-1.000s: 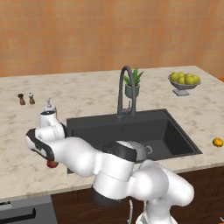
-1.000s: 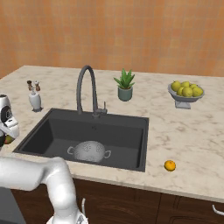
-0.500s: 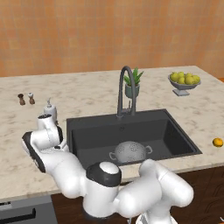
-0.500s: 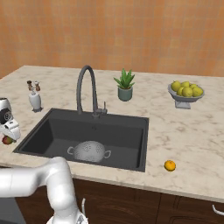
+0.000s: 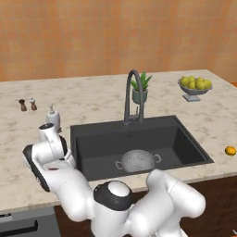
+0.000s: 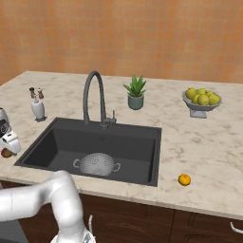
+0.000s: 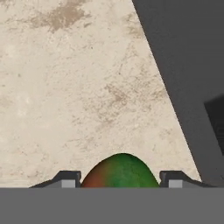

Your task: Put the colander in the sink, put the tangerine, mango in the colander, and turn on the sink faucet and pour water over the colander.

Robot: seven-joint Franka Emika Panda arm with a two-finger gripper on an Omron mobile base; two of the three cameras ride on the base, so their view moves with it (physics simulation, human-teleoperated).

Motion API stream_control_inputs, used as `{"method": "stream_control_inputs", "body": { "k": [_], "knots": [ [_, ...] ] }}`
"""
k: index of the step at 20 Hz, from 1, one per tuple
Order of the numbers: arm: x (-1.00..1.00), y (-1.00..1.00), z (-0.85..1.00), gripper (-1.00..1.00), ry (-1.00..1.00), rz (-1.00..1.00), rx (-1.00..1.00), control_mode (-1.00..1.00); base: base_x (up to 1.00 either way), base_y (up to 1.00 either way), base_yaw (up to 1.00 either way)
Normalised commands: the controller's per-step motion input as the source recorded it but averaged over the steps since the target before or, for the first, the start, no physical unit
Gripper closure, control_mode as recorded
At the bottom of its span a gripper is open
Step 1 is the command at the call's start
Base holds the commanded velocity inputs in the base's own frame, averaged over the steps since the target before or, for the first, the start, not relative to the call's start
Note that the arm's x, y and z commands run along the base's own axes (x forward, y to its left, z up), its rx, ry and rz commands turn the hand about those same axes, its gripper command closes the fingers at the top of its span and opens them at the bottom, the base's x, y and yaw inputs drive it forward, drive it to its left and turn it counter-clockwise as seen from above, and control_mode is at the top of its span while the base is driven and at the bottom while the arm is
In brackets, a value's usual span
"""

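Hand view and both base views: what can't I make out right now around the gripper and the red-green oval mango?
- Mango, hand view: lower part cut off by the bottom edge.
- Fingertips: whether they touch the mango cannot be told.
- Mango, right base view: partly hidden by the white hand.
- Dark-grey gooseneck faucet's side lever: too small to read its position.

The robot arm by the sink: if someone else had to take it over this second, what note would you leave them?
Gripper: down at the counter left of the sink, a finger on each side of the mango; a firm grip isn't clear yet.
Colander: already in the sink, empty.
Tangerine: on the counter right of the sink, near the front edge.
Sink faucet: no water visible.
Done: colander placed.
Left: lift the mango into the colander, fetch the tangerine, then turn on the faucet and pour water over the colander.
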Motion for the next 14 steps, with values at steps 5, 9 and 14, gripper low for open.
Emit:
{"method": "stream_control_inputs", "body": {
  "k": [5,9,14],
  "knots": [
    [-0.31,-0.31,0.83,1.0,-0.37,-0.14,0.05,-1.0,0.0,0.0,0.0],
    [-0.13,-0.67,1.0,1.0,-0.33,-0.16,0.16,-1.0,0.0,0.0,0.0],
    [-0.16,-1.0,1.0,1.0,-0.1,-0.08,0.23,-1.0,0.0,0.0,0.0]
  ]
}}
